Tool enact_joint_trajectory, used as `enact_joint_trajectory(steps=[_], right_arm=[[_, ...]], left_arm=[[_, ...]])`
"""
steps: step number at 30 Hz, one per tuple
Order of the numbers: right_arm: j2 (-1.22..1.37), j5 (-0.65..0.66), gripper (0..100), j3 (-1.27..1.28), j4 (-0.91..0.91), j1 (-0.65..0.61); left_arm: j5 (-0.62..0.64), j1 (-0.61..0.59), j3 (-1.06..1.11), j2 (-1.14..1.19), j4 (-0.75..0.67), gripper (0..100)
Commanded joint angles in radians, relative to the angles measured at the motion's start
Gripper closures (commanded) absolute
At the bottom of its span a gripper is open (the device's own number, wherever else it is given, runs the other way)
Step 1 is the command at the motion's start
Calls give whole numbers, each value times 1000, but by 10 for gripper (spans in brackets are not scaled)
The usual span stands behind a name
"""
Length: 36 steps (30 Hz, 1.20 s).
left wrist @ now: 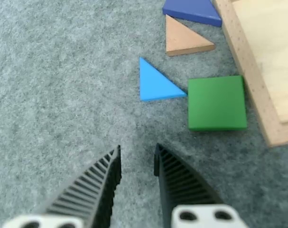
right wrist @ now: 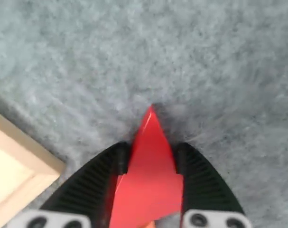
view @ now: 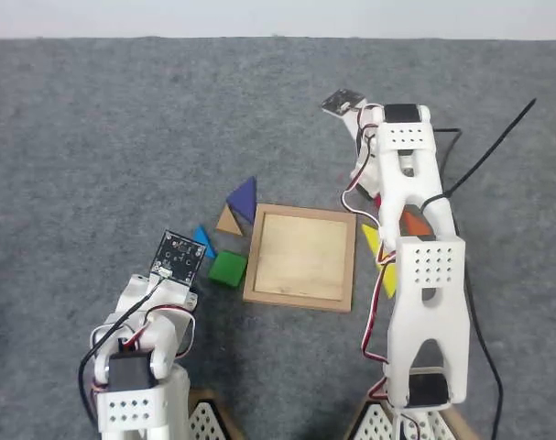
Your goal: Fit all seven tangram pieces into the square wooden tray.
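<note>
The square wooden tray (view: 256, 275) lies mid-table, its floor showing bare wood. Left of it lie a dark blue triangle (view: 245, 197), a tan triangle (view: 227, 221), a light blue triangle (view: 202, 240) and a green square (view: 227, 269). My left gripper (left wrist: 138, 153) hovers open over the carpet, just short of the light blue triangle (left wrist: 153, 85) and the green square (left wrist: 216, 102). My right gripper (right wrist: 151, 151) is part open around a red triangle (right wrist: 148, 161), low over the carpet beside a tray corner (right wrist: 20, 164). A yellow piece and an orange piece (view: 413, 223) lie under the right arm (view: 424, 266).
Grey carpet covers the whole table. The tan triangle (left wrist: 184, 38) and dark blue triangle (left wrist: 191, 10) lie along the tray's edge (left wrist: 257, 80). A black cable (view: 488, 151) trails off to the right of the right arm. Open carpet stretches across the far and left sides.
</note>
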Motion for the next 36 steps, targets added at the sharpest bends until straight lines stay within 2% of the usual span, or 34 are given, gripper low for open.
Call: enact_joint_trajectory(steps=[1, 5, 7, 15, 20, 27, 31, 36], right_arm=[[-62, -69, 857, -26, 33, 5], [-125, -75, 719, -54, 127, -1], [-156, -69, 681, -54, 173, -7], [-223, -103, 688, -20, 206, 50], [-249, -114, 687, 35, 189, 10], [-501, -172, 687, 60, 277, -36], [-644, -181, 687, 307, 183, -36], [-895, -206, 689, 832, -170, -41]], left_arm=[[-9, -5, -7, -20, 9, 892], [-9, -5, -7, -20, 9, 892], [-9, -5, -7, -20, 9, 892], [-9, -5, -7, -20, 9, 892], [-9, -5, -7, -20, 9, 892], [-9, -5, -7, -20, 9, 892], [-9, -5, -7, -20, 9, 892], [-9, -5, -7, -20, 9, 892]])
